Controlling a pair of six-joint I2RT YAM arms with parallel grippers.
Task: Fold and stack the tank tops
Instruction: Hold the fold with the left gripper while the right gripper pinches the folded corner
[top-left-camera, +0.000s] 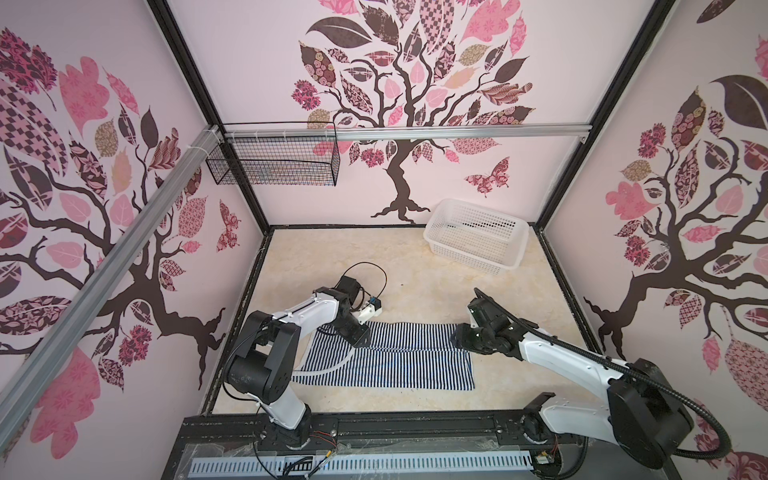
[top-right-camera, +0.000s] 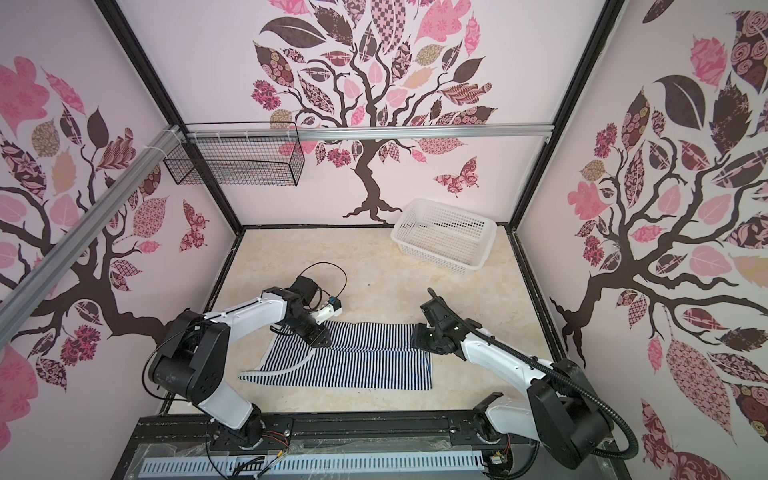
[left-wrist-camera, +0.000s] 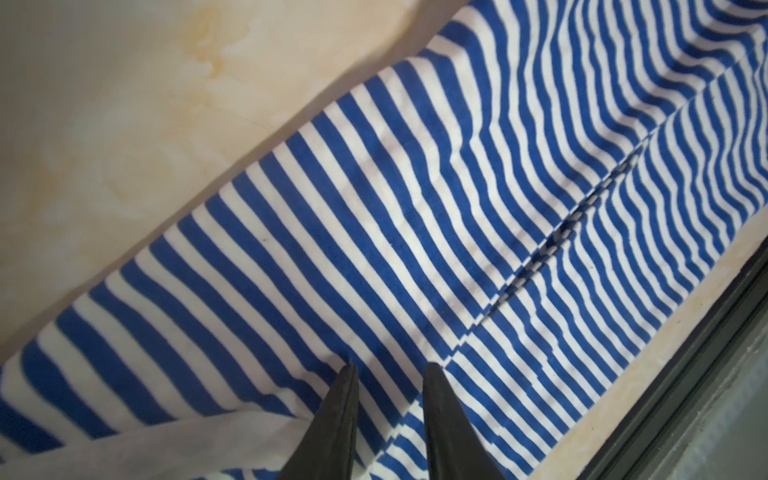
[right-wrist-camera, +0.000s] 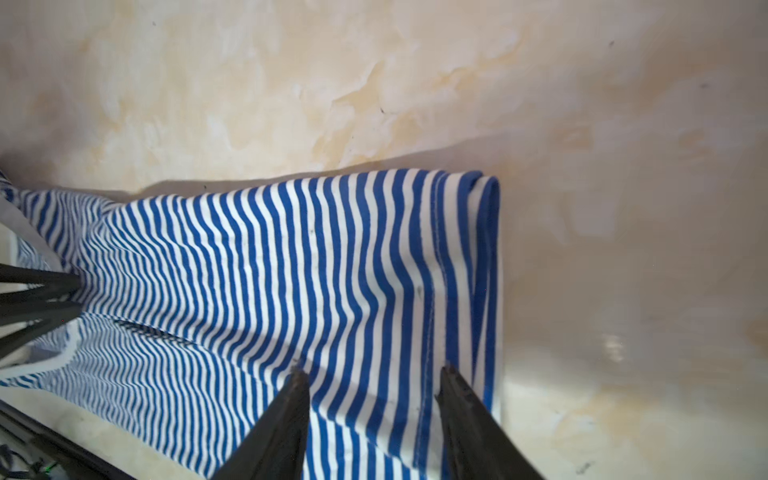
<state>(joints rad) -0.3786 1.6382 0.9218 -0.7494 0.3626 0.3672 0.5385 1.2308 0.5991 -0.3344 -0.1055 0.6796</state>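
STRIPES ON THE COUNTER: One blue-and-white striped tank top lies flat, partly folded over itself, near the front edge of the cream marbled counter (top-left-camera: 415, 286), about midway between its left and right edges. The folded-over part forms a long band along the far side. Its near edge lies over the rest of the tank top (top-left-camera: 399, 372), which spreads toward the front edge. At the right end the cloth finishes in a straight hem (right-wrist-camera: 484, 249). At the left end it slants away, and a fold of white trim (left-wrist-camera: 166, 444) shows there.

The left pincer (left-wrist-camera: 390, 368) stands on the left part of the folded-over band. Its dark fingers are a narrow gap apart, with their tips at the cloth, and it cannot be told whether any fabric is pinched between them. The right pincer (right-wrist-camera: 372, 370) stands wide at the right end, just inside the hem, with striped cloth lying flat between its fingers and nothing gripped.

A white plastic basket (top-left-camera: 469, 254) sits in the far right corner of the counter, well apart from the top. A black wire basket (top-left-camera: 274, 162) hangs from a rail above the far left corner.
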